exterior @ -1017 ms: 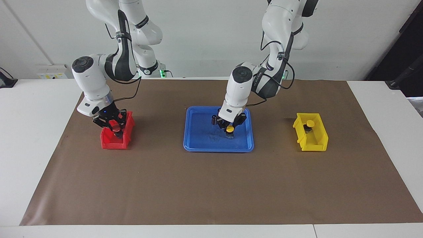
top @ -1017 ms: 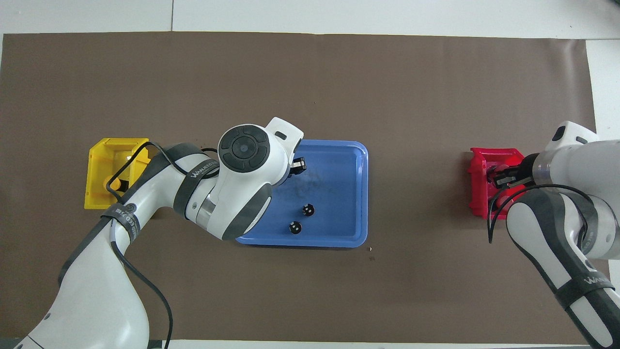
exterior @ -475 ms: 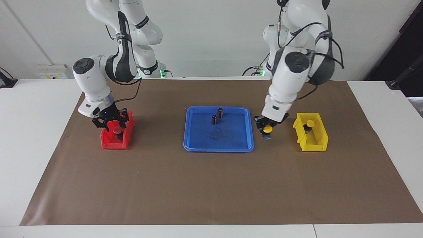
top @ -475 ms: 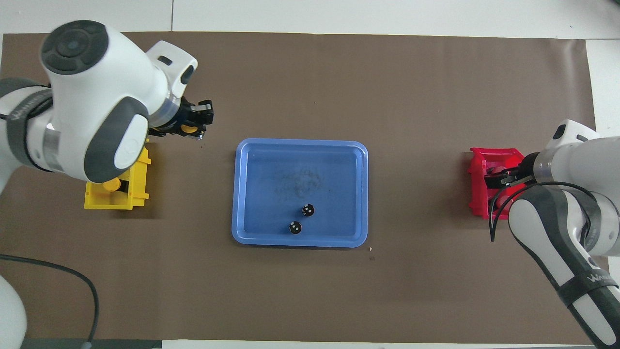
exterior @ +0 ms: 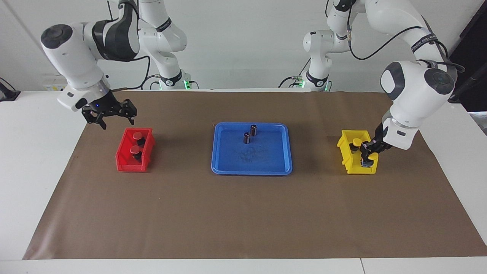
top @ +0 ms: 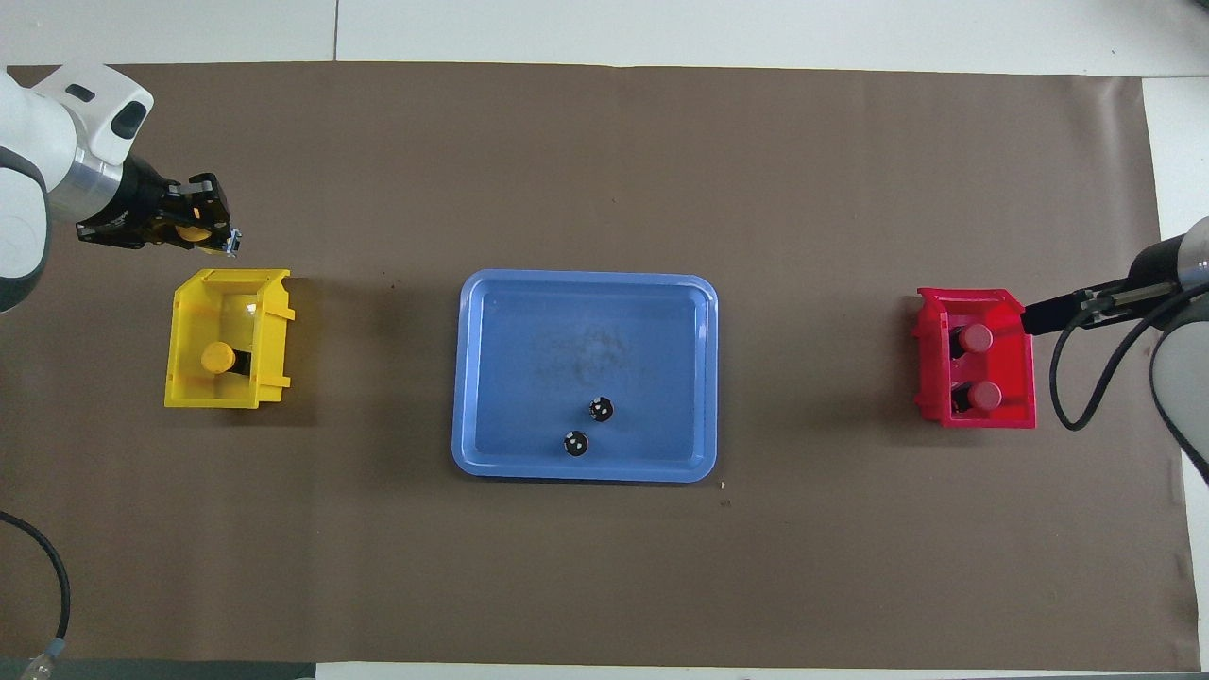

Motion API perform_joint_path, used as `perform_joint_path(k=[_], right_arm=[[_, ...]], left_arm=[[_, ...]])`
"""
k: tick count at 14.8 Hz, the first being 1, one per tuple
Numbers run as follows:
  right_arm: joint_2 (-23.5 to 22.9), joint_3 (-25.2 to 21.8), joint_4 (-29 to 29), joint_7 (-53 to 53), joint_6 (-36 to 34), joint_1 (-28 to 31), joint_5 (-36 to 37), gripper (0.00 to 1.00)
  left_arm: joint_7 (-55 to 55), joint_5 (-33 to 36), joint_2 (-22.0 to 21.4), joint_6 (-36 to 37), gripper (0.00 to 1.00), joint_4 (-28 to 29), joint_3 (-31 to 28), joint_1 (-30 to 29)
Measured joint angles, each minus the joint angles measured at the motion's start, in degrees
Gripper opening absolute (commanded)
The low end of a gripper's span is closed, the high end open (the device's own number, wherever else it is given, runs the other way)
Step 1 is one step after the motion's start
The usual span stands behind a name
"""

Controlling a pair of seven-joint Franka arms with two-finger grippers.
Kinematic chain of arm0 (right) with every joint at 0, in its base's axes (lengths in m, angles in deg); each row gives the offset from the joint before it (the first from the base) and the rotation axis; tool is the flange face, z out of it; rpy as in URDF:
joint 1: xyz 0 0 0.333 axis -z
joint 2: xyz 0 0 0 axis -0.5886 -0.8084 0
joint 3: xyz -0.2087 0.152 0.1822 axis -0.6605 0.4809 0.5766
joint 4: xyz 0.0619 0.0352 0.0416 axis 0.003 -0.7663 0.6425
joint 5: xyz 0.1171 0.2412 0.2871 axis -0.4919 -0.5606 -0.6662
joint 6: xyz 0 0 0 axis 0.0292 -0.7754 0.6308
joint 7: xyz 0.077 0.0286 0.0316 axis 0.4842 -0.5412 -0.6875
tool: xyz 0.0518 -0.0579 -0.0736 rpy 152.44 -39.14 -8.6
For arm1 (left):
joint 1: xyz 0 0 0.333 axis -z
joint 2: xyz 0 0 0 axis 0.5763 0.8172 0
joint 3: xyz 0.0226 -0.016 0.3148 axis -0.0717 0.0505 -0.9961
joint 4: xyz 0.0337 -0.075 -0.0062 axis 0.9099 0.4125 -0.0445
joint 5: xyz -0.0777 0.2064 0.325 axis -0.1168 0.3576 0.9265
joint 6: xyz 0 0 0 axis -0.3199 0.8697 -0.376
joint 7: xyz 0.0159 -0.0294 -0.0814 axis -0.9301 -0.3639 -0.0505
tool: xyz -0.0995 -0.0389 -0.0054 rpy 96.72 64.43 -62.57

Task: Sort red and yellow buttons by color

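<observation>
Two red buttons [exterior: 137,136] [exterior: 134,150] sit in the red bin [exterior: 125,164], also seen from overhead as red buttons [top: 975,337] [top: 985,396] in the red bin [top: 928,378]. My right gripper [exterior: 116,121] [top: 1034,317] hangs open and holds nothing, raised above the mat beside that bin. One yellow button [exterior: 356,142] [top: 218,357] rests in the yellow bin [exterior: 344,147] [top: 184,331]. My left gripper [exterior: 368,158] [top: 203,231] is shut on a second yellow button [exterior: 373,156] [top: 194,231], held over the yellow bin.
A blue tray [exterior: 251,171] [top: 586,321] lies mid-table between the bins, with two dark capless cylinders [exterior: 253,130] [exterior: 247,137] standing in it. Brown paper covers the table.
My left arm carried the yellow button from the blue tray across to the yellow bin. My right gripper opened, left its red button in the red bin, and rose away from it.
</observation>
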Motion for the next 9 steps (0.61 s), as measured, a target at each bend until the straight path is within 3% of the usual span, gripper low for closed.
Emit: perform_joint_path(k=[3,9], right_arm=[[0.36,-0.17,8.07,2.85,-10.46,0.05,0.01,1.00],[-0.04,-1.01,9.69,3.29,-11.71,0.93,0.04,1.00]], left_arm=[[-0.01,-0.01,-1.91,-7.16,0.02,8.20,0.09,-1.06],[3.24,-0.01,-4.09,-8.93,0.02,13.81,0.13,-3.65]])
